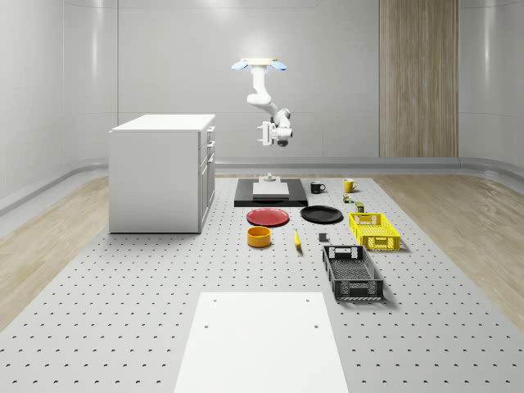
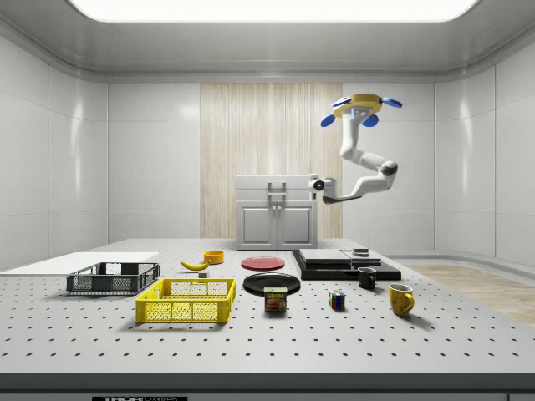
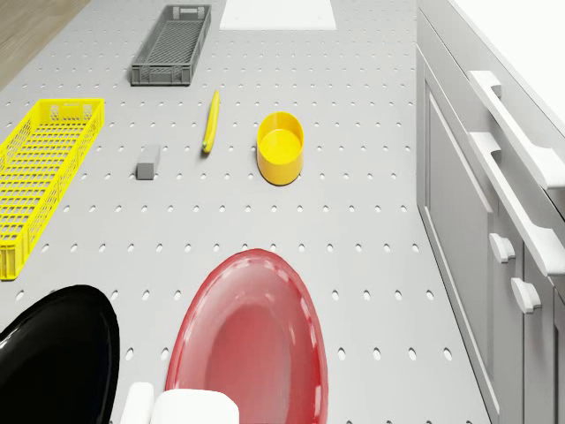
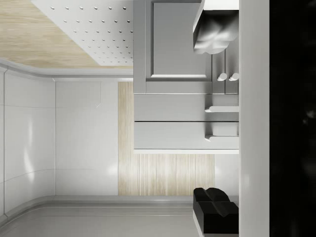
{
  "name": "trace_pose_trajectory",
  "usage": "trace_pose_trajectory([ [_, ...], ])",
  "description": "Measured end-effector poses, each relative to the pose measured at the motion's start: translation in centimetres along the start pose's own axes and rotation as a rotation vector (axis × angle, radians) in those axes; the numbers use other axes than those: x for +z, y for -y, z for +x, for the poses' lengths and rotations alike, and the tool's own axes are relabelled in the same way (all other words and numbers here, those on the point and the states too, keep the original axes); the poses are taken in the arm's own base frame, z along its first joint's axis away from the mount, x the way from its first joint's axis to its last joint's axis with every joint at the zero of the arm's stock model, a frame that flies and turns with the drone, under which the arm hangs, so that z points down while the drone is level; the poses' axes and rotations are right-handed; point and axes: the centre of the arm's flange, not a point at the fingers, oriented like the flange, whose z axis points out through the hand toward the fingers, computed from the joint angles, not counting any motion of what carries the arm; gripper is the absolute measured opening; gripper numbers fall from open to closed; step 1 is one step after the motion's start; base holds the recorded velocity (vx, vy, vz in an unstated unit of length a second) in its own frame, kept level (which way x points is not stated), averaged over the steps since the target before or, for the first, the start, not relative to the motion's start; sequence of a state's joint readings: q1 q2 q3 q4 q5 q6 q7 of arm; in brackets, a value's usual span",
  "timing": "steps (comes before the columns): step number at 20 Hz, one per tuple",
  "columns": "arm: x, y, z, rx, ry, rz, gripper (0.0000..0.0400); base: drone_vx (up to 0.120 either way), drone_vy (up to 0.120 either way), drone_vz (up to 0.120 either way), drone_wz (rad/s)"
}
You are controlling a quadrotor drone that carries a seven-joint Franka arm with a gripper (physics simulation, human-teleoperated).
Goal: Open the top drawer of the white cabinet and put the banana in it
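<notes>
The white cabinet (image 1: 160, 172) stands on the whole-scene view's left, its drawers shut. The drone (image 1: 258, 64) hovers high in front of the cabinet face, above the black platform. The arm hangs down from it. My gripper (image 1: 264, 135) is at the height of the upper drawers and apart from them, pointing at the cabinet front (image 4: 173, 118). It is open and holds nothing; the wrist view shows the fingers (image 4: 212, 39) spread wide. The top drawer handle (image 4: 222, 131) lies between them, farther off. The yellow banana (image 1: 296, 238) lies on the table beside a yellow bowl (image 1: 259, 237), also seen in the drone view as the banana (image 3: 211, 122).
On the table lie a red plate (image 1: 268, 217), a black plate (image 1: 321, 214), a yellow basket (image 1: 374, 230) and a dark basket (image 1: 352, 273). The black platform (image 1: 270, 196), two mugs (image 1: 317, 187) and a white sheet (image 1: 262, 340) are there too.
</notes>
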State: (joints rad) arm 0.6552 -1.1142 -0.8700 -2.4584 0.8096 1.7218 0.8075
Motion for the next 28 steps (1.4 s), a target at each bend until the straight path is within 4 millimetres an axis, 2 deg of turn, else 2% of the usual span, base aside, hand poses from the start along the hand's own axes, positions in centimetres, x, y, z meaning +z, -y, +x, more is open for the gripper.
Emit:
trace_pose_trajectory([
  [7,0.0,0.0,0.0,0.0,0.0,0.0,0.04,0.12,-0.063,0.006,0.0],
  [13,0.0,0.0,0.0,0.0,0.0,0.0,0.04,0.12,0.0,0.12,0.0],
  [22,0.0,0.0,0.0,0.0,0.0,0.0,0.04,0.12,-0.116,0.004,0.0],
  [28,0.0,0.0,0.0,0.0,0.0,0.0,0.04,0.12,-0.12,0.12,0.0],
])
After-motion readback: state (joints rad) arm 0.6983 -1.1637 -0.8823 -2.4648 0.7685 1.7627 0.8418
